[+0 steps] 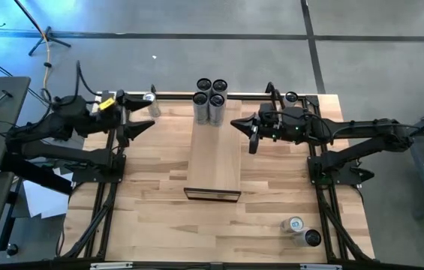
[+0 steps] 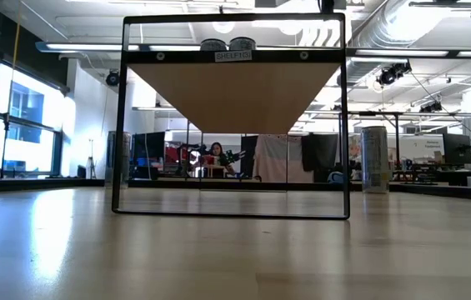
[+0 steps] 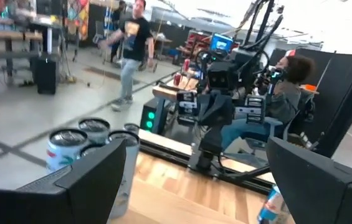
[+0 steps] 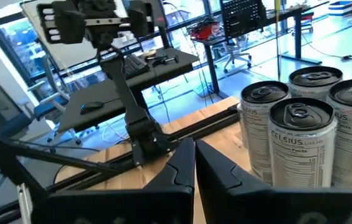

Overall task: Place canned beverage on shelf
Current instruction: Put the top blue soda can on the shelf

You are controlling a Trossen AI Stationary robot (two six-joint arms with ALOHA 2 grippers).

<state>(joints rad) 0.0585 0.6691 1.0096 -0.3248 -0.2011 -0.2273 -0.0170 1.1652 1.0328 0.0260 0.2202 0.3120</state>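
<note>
Four tall silver beverage cans (image 1: 210, 99) stand clustered at the far end of the long pale wooden shelf (image 1: 215, 161); two more cans (image 1: 302, 231) rest near the butcher-block bench's (image 1: 151, 172) right front corner, close together. The left gripper (image 1: 138, 129) hovers with jaws spread and empty left of the shelf, the right gripper (image 1: 252, 135) with jaws pressed together on its right.

Four cans (image 1: 211, 100) on shelf (image 1: 215, 161) (far end)

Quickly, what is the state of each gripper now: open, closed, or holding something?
Left gripper: open, holding nothing, left of the shelf.
Right gripper: closed, empty, beside the four cans standing on the shelf.
</note>
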